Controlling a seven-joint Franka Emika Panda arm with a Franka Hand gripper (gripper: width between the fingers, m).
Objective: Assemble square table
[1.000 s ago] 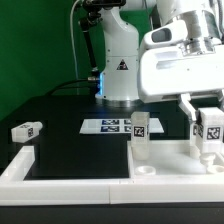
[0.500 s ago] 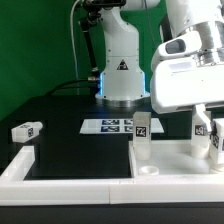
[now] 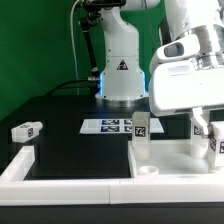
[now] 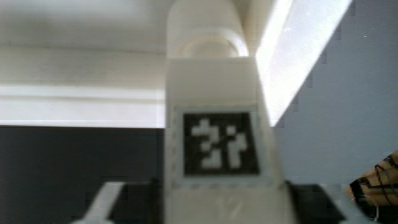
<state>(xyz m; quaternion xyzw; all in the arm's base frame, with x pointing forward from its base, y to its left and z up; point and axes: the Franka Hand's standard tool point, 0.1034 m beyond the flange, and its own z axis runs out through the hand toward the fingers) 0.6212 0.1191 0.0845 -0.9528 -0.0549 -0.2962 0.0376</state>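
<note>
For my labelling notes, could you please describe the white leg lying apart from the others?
On the black table, look to the exterior view's left, near the long white border rail. The short white tagged block leg there lies on its side, whereas the upright leg stands further right.

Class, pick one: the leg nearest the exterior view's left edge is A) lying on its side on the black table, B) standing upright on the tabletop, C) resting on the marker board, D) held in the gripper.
A: the leg lies on its side on the black table.
</note>
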